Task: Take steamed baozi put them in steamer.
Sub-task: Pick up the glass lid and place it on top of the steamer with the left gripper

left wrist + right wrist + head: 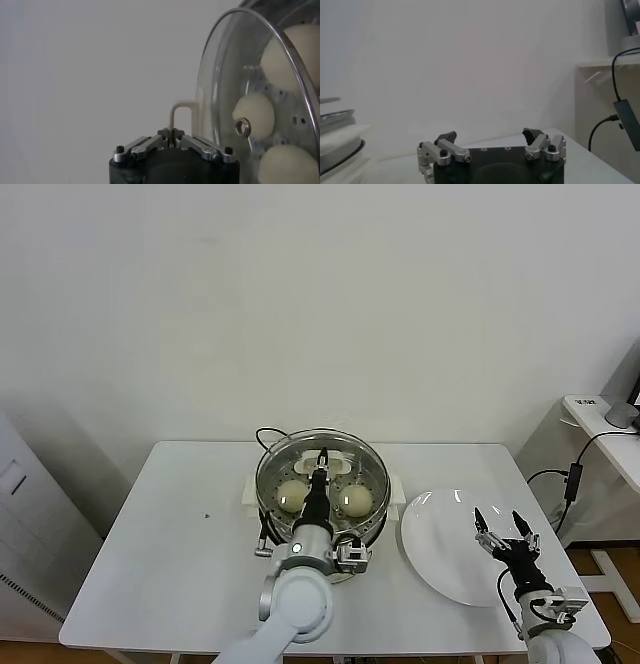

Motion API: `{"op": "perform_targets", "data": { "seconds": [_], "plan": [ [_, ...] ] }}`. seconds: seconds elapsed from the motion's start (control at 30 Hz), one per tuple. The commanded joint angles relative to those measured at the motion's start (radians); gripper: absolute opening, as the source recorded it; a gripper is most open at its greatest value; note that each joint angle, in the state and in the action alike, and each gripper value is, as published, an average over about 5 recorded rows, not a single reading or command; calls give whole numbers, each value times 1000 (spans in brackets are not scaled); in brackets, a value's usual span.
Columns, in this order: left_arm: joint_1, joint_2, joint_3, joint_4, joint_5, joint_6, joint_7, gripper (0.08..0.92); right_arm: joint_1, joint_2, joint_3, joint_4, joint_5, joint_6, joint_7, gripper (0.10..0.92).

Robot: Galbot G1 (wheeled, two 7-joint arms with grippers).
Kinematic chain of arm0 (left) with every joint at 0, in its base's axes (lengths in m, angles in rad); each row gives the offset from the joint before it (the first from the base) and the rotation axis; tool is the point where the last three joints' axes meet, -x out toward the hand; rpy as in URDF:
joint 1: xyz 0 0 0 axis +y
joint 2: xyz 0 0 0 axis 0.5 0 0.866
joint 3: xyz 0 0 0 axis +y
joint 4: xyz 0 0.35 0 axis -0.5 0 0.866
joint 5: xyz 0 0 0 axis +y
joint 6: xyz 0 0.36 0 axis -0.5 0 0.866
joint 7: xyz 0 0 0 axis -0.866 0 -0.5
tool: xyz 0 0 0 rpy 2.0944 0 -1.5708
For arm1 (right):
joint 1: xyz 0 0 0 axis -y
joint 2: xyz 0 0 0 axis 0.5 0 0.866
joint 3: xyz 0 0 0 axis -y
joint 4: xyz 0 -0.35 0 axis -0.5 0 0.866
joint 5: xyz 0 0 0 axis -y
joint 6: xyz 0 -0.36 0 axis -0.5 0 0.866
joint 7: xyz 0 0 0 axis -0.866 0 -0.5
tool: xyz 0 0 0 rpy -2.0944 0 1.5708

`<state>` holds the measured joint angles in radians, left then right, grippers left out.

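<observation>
The steamer stands at the table's middle. Two cream-white baozi show inside it through a round glass lid that covers its top. My left gripper is shut on the lid's cream handle. In the left wrist view the lid stands right before the fingers, with three baozi behind the glass on the perforated floor. My right gripper is open and empty over the white plate; it also shows in the right wrist view.
A flat white plate, bare, lies right of the steamer. A black cord runs from behind the steamer. A side table with cables stands at the far right. The steamer's edge shows in the right wrist view.
</observation>
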<state>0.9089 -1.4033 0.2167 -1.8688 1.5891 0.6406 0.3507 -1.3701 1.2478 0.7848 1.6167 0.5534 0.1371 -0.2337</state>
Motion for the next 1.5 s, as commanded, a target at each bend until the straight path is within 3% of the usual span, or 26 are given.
{"op": "perform_targets", "data": {
  "seconds": [0.03,1.07,1.3,1.5],
  "plan": [
    [9,-19,9,16,9,0,-5,103,-1,5,0,-2,0,2,-1,823],
    [38,-15,-16,42,-59,-26,-81,109,-13,6,16,2,3,3,-3,823],
    [83,27,-29,-55,-102,-28,-73,268,-14,7,17,2,3,3,-4,823],
    [159,95,-85,-252,-293,-78,21,441,-16,8,19,1,4,4,-5,823]
  ]
}}
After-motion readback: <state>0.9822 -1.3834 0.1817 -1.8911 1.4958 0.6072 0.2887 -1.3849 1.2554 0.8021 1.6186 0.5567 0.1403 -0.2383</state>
